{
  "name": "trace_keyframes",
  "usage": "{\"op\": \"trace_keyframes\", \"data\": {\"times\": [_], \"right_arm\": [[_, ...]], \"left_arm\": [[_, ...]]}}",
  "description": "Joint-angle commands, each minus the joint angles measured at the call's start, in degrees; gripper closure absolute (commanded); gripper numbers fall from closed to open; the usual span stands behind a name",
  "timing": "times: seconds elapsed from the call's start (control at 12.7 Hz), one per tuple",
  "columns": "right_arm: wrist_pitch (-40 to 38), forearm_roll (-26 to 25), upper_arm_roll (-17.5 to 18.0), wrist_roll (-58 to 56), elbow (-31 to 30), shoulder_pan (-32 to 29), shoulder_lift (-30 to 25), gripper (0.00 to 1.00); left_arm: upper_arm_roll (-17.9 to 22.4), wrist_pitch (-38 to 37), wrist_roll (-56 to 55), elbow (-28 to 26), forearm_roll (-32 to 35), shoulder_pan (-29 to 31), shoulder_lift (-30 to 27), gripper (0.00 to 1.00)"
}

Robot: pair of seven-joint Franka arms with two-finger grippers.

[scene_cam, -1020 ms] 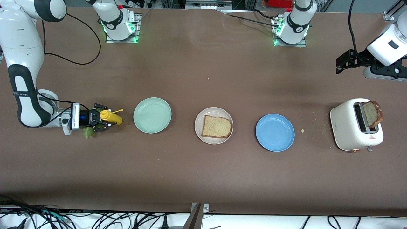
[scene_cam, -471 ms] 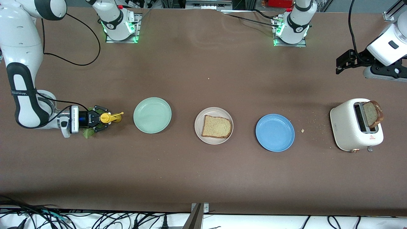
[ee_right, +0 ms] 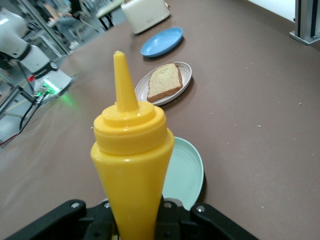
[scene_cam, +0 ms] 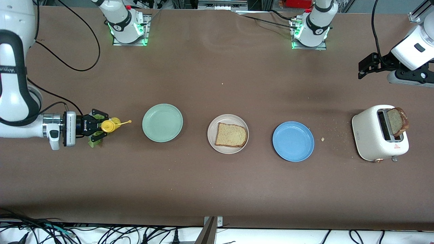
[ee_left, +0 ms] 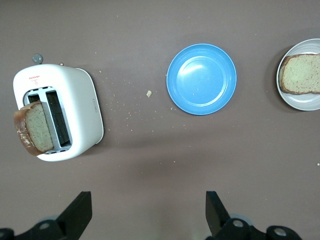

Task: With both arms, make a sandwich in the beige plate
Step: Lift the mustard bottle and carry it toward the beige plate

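The jaws of the right gripper [scene_cam: 101,127] are clenched on the yellow bottle [scene_cam: 109,126], and the jaws of the left gripper [ee_left: 147,212] stand wide apart with nothing between them. Compared with one second ago, we see that the bottle has turned: then it lay almost flat with its body toward the green plate [scene_cam: 162,122], now we look down mostly on its cap and nozzle. The right arm has also drawn back toward its own end of the table, and its forearm now lies level over the table. The left arm has not moved — it waits high at its end of the table.

The front view shows a lettuce leaf [scene_cam: 94,141] on the table under the right gripper; the right wrist view does not show it. That view shows the bottle [ee_right: 131,155] upright between the fingers, with the green plate [ee_right: 186,172] just past it.

One slice of bread [scene_cam: 231,135] lies flat in the beige plate [scene_cam: 213,125], between the green plate and the blue plate [scene_cam: 293,141]. A second slice [scene_cam: 397,121] stands out of a slot of the white toaster [scene_cam: 371,134]. The left wrist view looks straight down on the toaster [ee_left: 80,105] and shows crumbs scattered between it and the blue plate [ee_left: 201,79].
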Motion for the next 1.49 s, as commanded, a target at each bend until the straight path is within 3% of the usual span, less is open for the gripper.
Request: {"op": "trace_keyframes", "data": {"times": [0.0, 0.24, 0.39, 1.02, 1.41], "right_arm": [[4.54, -5.85, -0.12, 12.04, -1.21, 4.45, -4.9, 1.0], [7.72, -15.08, 0.75, 28.65, 1.51, 9.9, -6.32, 1.0], [8.94, -19.74, 2.77, 37.27, 3.18, 11.49, -6.41, 1.0], [13.61, -38.29, 5.5, 70.67, 4.85, 22.47, -5.54, 1.0], [13.79, -54.46, 5.5, 78.8, 7.31, 34.42, -1.76, 1.0]], "left_arm": [[-0.18, -0.3, 1.3, -0.2, -0.09, 0.36, -0.36, 0.0], [-0.18, -0.3, 1.3, -0.2, -0.09, 0.36, -0.36, 0.0], [-0.18, -0.3, 1.3, -0.2, -0.36, 0.36, -0.36, 0.0], [-0.18, -0.3, 1.3, -0.2, -0.36, 0.36, -0.36, 0.0], [-0.18, -0.3, 1.3, -0.2, -0.44, 0.36, -0.36, 0.0]]}}
